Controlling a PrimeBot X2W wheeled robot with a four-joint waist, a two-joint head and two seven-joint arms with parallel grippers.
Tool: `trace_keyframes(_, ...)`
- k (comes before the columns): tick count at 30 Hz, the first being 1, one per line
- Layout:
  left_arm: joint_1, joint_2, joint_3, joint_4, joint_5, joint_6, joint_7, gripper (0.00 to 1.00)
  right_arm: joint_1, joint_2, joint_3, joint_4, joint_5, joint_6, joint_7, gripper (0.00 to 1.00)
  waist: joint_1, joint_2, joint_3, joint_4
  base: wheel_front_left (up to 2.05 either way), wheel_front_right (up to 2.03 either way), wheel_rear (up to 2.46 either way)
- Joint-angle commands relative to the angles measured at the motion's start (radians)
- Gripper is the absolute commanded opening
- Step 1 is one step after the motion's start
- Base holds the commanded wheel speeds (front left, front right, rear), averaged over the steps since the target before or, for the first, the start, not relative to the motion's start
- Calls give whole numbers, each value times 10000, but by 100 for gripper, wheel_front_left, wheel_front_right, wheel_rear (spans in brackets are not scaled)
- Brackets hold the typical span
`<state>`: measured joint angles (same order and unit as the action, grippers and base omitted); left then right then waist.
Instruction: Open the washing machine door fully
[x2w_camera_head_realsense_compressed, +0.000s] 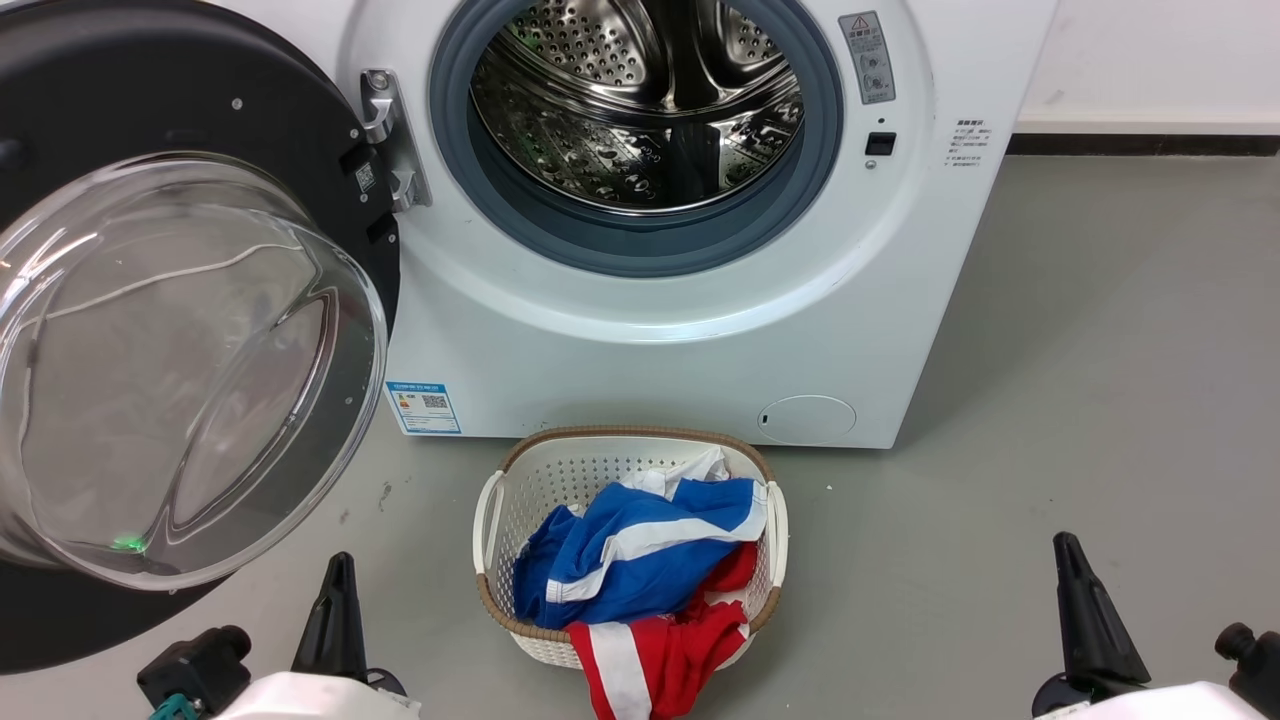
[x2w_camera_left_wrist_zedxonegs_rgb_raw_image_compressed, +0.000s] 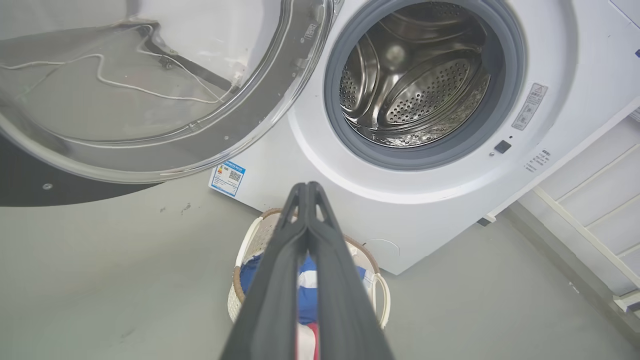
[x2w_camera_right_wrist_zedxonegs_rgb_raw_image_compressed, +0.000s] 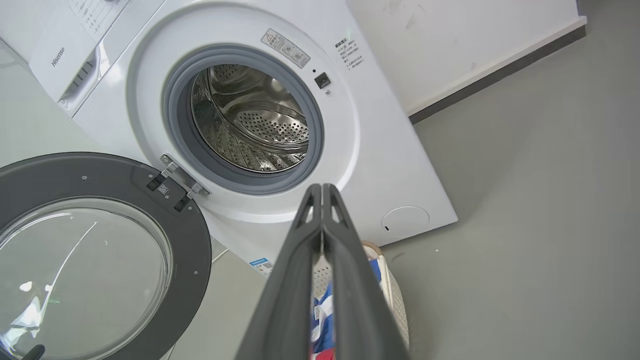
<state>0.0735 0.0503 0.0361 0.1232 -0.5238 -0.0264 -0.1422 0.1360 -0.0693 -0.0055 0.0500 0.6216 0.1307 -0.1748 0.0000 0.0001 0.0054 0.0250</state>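
Note:
The washing machine door (x2w_camera_head_realsense_compressed: 180, 370) stands swung out to the left of the white machine (x2w_camera_head_realsense_compressed: 700, 350), held by its hinge (x2w_camera_head_realsense_compressed: 385, 140). Its clear glass bowl bulges toward me inside the black rim. The steel drum (x2w_camera_head_realsense_compressed: 640, 100) lies exposed within its grey rubber ring. The left wrist view has the door (x2w_camera_left_wrist_zedxonegs_rgb_raw_image_compressed: 125, 100) at upper left, and in the right wrist view the door (x2w_camera_right_wrist_zedxonegs_rgb_raw_image_compressed: 85, 270) sits at lower left. My left gripper (x2w_camera_head_realsense_compressed: 340, 565) (x2w_camera_left_wrist_zedxonegs_rgb_raw_image_compressed: 306, 186) is shut on nothing, low and to the right of the door. My right gripper (x2w_camera_head_realsense_compressed: 1065, 545) (x2w_camera_right_wrist_zedxonegs_rgb_raw_image_compressed: 322, 187) is shut and empty at lower right.
A white laundry basket (x2w_camera_head_realsense_compressed: 620, 437) holding blue, white and red clothes (x2w_camera_head_realsense_compressed: 630, 560) sits on the grey floor before the machine, between my grippers. A white wall with a dark skirting (x2w_camera_head_realsense_compressed: 1140, 143) runs at the right. White panelling (x2w_camera_left_wrist_zedxonegs_rgb_raw_image_compressed: 590, 200) lies beyond the machine.

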Motion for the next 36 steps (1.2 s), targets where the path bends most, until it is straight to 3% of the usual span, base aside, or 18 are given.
trace_keyframes(1, -314, 15, 61, -54, -529, -68, 108, 0, -322, -99, -16, -22, 540, 2, 102, 0, 0, -1, 0, -5, 0, 0, 0)
trace_keyframes(36, -1042, 11, 397, 517, -5217, -529, 1231, 0, -1302, -190, -219, 850, 5037, 1, 1133, 0, 0, -1, -8, -91, 0, 0, 0)
